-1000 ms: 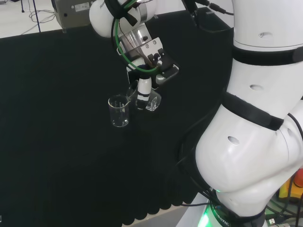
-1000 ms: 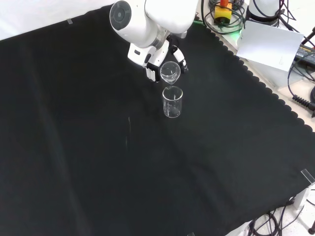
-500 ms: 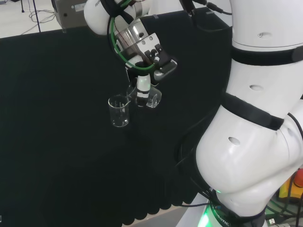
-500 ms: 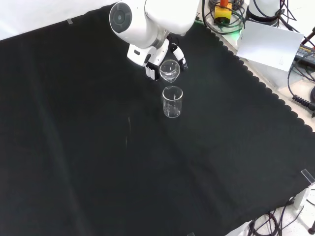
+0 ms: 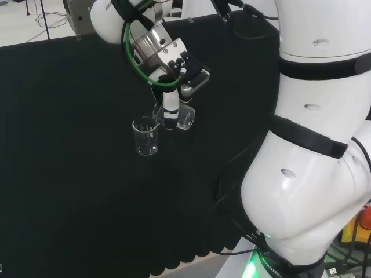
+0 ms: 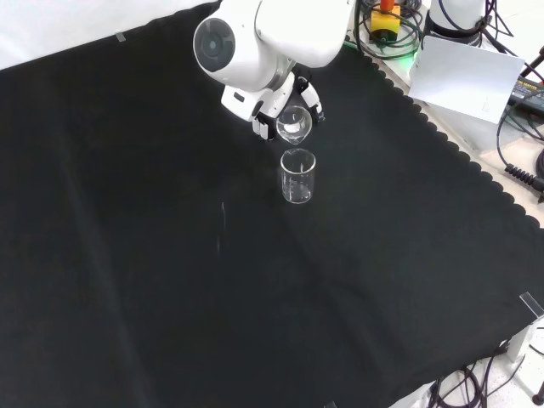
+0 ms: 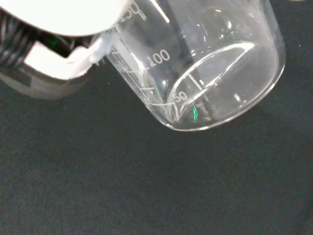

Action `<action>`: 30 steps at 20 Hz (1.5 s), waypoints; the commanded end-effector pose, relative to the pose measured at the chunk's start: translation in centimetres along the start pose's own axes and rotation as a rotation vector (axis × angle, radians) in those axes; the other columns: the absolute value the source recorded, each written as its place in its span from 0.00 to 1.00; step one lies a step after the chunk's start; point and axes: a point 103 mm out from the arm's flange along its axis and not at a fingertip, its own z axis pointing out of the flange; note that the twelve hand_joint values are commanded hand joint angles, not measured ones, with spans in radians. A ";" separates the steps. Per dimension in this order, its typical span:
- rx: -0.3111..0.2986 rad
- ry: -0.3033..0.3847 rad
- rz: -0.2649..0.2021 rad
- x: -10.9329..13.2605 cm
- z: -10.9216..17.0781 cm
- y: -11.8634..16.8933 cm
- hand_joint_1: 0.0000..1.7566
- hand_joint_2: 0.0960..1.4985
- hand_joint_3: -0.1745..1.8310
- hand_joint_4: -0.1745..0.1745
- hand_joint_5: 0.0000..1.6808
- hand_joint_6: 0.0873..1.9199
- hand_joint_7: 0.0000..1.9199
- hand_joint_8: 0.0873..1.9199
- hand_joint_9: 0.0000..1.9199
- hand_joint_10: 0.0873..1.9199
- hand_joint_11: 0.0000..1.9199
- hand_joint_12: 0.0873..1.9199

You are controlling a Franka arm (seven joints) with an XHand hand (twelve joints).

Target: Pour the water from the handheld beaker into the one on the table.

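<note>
So the landmark here is the clear glass beaker standing upright on the black cloth [image 6: 298,176], also picked out in the head view [image 5: 145,136], and everything is placed off that. The second clear glass beaker with printed graduation marks [image 6: 293,124] is held up off the cloth by the black and white hand [image 6: 270,109], whose fingers and thumb are curled round its wall; in the head view a white finger [image 5: 170,104] is seen crossing the front of the glass [image 5: 184,117]. The one relation that matters: the held beaker's mouth is just beyond and above the standing beaker's rim in the front view, and just to its right in the head view, near but apart, with no contact that can be made out. Its long axis is leaned over toward the standing beaker rather than straight up, as the wrist view [image 7: 205,73] makes plain. A little water seems to be pooled low in it, though that is hard to be sure of through clear glass. No stream can be made out. The white arm is bent down over the cloth from behind, with the hand hung under the wrist, palm side toward the glass. More tilt with the lip kept over the rim is probably what's called for next.
</note>
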 end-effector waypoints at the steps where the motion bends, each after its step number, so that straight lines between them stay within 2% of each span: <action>1: 0.025 -0.040 0.018 0.4 -0.4 0.1 0.75 0.33 0.53 0.00 0.71 0.44 0.65 0.43 0.80 0.39 0.68 0.44; 9: 0.074 -0.076 0.034 1.7 -1.1 0.3 0.75 0.33 0.53 0.00 0.71 0.44 0.65 0.43 0.80 0.39 0.68 0.44; 14: 0.091 -0.094 0.006 2.0 -1.4 0.7 0.75 0.31 0.55 0.00 0.72 0.44 0.66 0.42 0.80 0.40 0.68 0.44; 19: 0.107 -0.116 0.002 2.0 -1.7 0.7 0.75 0.30 0.56 0.00 0.72 0.43 0.67 0.42 0.80 0.40 0.68 0.45; 30: 0.177 -0.156 0.060 2.1 -2.2 0.7 0.75 0.29 0.56 0.00 0.73 0.43 0.67 0.42 0.80 0.40 0.68 0.45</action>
